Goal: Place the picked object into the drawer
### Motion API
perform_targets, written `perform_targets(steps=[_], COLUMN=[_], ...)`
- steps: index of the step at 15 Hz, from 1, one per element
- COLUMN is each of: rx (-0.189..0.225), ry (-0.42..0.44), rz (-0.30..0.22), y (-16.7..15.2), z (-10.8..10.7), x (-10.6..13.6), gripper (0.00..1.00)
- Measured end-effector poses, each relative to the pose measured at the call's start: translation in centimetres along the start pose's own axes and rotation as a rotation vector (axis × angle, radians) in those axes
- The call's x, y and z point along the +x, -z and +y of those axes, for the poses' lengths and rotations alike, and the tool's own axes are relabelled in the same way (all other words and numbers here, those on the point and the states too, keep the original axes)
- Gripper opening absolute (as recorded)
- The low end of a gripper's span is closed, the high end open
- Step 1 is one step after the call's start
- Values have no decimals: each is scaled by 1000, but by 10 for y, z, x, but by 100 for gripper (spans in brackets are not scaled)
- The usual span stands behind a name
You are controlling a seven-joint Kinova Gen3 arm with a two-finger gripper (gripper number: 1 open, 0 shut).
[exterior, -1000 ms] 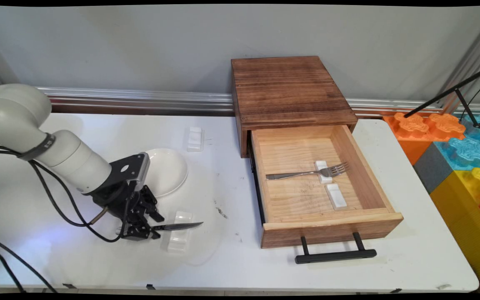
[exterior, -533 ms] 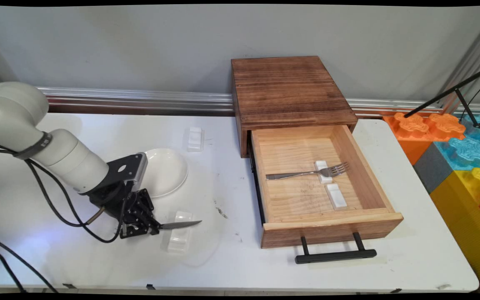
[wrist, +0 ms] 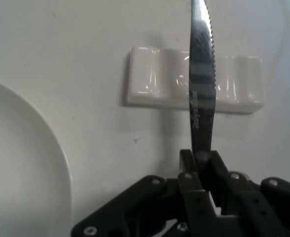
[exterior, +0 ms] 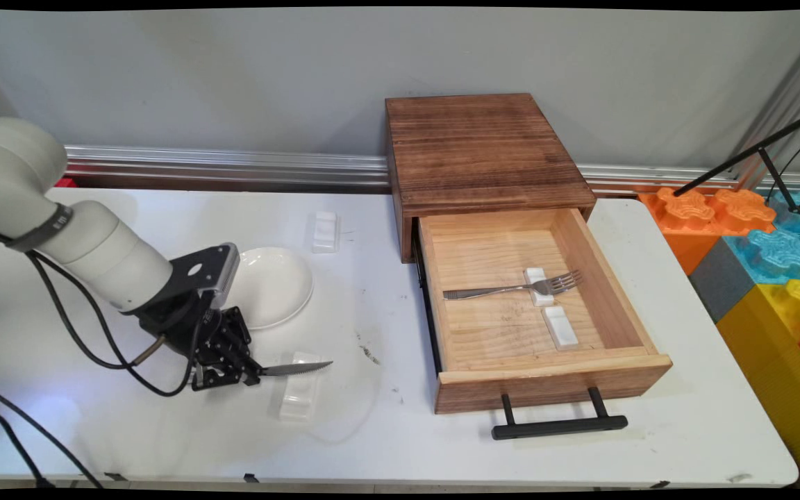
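We saw the arm reach in from the left and bend low over the table [exterior: 386,444], its gripper [exterior: 251,373] [wrist: 202,165] angled down and to the right. The jaws were clamped on the handle end of a serrated knife [exterior: 296,367] [wrist: 202,94], whose blade pointed right, roughly level, above a white cutlery rest [exterior: 301,394] [wrist: 160,81] — whether the blade touched the rest or hung just clear, we could not tell. A white plate [exterior: 271,285] [wrist: 24,168] lay just behind the gripper, and a second white rest [exterior: 325,231] sat further back.

To the right stood a dark wooden box [exterior: 476,149] with its pale drawer [exterior: 553,385] pulled open. Inside, a fork [exterior: 511,287] lay with its tines on one small white rest [exterior: 536,296] — another rest [exterior: 560,327], bare, sat just beside it.
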Motion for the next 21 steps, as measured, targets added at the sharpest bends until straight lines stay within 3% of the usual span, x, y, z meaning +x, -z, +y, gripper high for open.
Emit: perform_targets(steps=[10, 15, 21], rx=[30, 61, 60], ry=[0, 6, -10], rz=[29, 55, 97], y=[47, 65, 70], z=[7, 5, 3], x=[51, 105, 162], gripper=[0, 0, 0])
